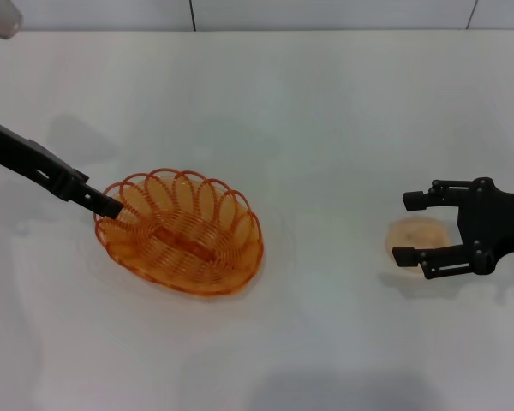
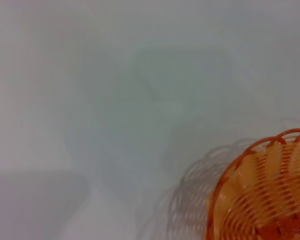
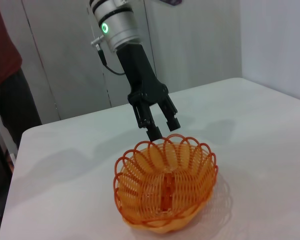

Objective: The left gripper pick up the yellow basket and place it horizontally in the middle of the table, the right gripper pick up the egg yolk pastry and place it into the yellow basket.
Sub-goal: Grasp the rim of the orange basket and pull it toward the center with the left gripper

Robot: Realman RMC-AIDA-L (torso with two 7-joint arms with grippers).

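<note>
While our left gripper (image 1: 110,205) stood spread at the yellow basket's (image 1: 182,231) rim, left of table (image 1: 325,103) centre, our splayed right gripper (image 1: 411,227) hovered above the soft, crushable egg yolk pastry (image 1: 416,236), well right of the basket.

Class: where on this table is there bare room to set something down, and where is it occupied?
Bare table between the yellow basket and the egg yolk pastry, and along the far edge. Occupied: the left gripper at the basket's rim, the right gripper above the pastry.
</note>
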